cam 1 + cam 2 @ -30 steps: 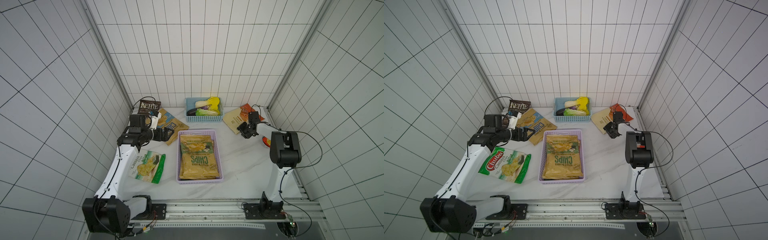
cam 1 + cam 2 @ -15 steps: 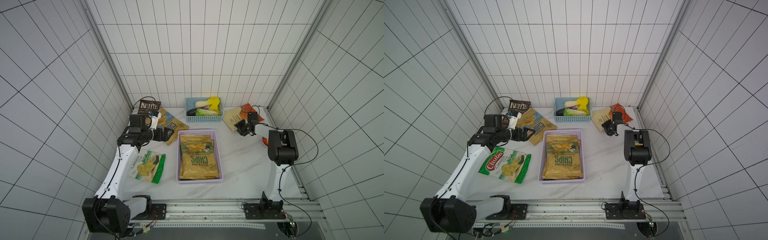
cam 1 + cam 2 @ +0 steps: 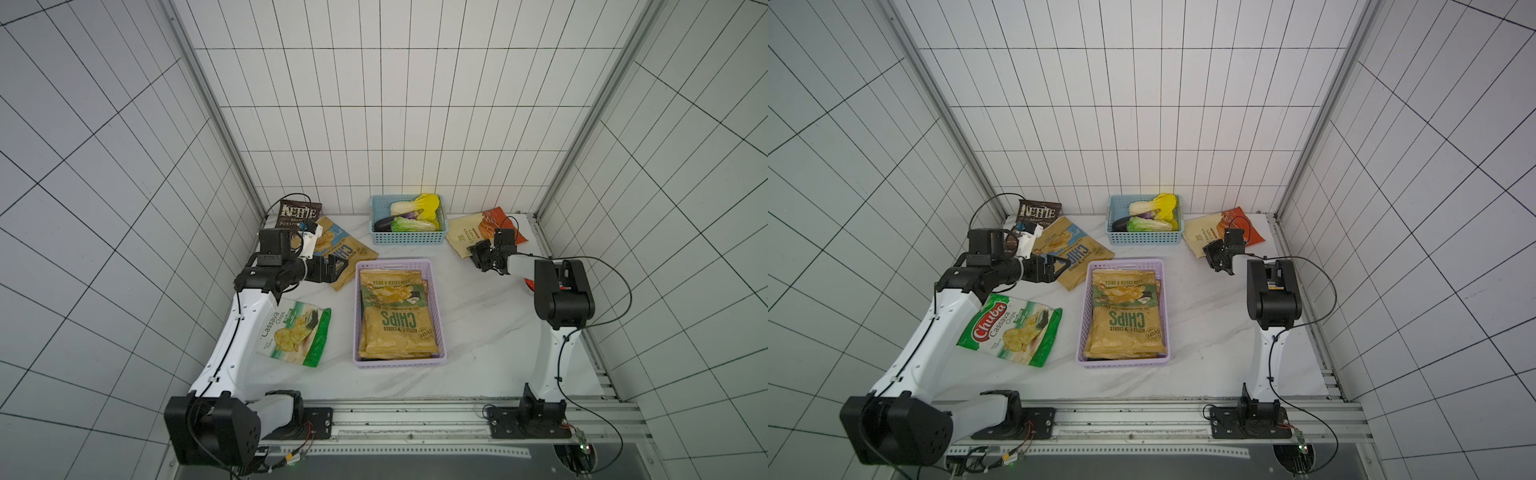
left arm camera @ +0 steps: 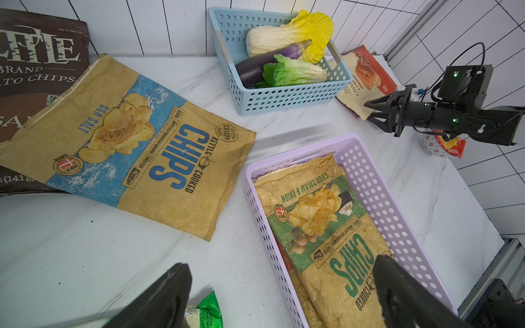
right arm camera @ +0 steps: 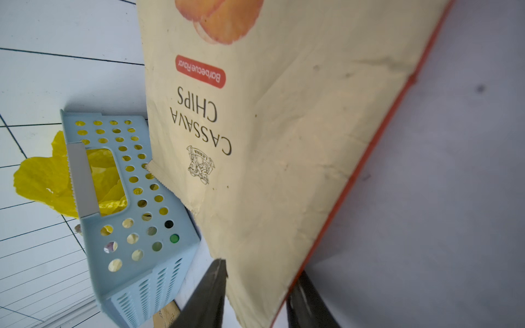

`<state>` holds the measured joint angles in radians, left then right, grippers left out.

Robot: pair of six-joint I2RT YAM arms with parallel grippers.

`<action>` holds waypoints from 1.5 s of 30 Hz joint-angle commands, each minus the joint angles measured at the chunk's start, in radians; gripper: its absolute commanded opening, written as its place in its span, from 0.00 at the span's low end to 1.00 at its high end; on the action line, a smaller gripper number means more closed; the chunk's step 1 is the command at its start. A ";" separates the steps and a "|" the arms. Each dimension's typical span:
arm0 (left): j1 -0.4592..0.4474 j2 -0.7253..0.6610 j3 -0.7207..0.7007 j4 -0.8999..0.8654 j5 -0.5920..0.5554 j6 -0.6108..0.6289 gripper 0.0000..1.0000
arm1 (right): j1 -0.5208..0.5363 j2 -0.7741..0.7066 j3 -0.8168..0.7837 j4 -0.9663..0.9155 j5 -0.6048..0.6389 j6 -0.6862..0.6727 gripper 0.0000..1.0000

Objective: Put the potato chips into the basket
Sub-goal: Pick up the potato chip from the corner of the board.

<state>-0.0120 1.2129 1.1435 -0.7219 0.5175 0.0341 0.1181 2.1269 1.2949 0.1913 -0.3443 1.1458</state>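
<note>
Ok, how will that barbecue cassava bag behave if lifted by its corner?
The cassava bag looks thin and creased, so it will likely droop from that corner. It looks fairly flat, so probably light. Its matte face should not slip much.

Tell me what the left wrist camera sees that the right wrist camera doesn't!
Only the left wrist view shows the lilac basket with a green-label chips bag inside, the sea-salt chips bag and dark Kettle bag lying outside it, the eggplant, and the open left fingers.

Only the right wrist view shows the corner of the cassava bag between the right fingers, not yet pinched, and its red "Barbecue" label.

Both show the light blue basket, the yellow cabbage leaf and that cassava bag.
</note>
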 commanded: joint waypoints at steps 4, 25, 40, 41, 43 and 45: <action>0.001 -0.019 -0.011 0.007 0.004 0.006 0.98 | -0.001 0.034 -0.008 -0.023 0.026 0.002 0.13; 0.001 -0.018 -0.008 0.004 0.015 0.003 0.98 | -0.121 -0.309 0.083 -0.265 -0.100 -0.153 0.00; 0.001 -0.018 -0.008 0.010 0.016 0.001 0.98 | -0.144 -0.408 0.343 -0.423 -0.316 -0.222 0.00; 0.001 -0.018 -0.010 0.013 0.016 0.000 0.98 | -0.144 -0.416 0.351 -0.428 -0.323 -0.224 0.00; 0.001 -0.016 -0.012 0.021 0.025 -0.002 0.98 | -0.144 -0.434 0.373 -0.441 -0.340 -0.223 0.00; -0.001 -0.012 -0.011 0.022 0.033 0.000 0.98 | -0.144 -0.451 0.393 -0.444 -0.369 -0.211 0.00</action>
<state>-0.0120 1.2110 1.1416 -0.7204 0.5282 0.0334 -0.0185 1.7279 1.6272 -0.2459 -0.6418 0.9459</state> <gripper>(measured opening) 0.982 0.044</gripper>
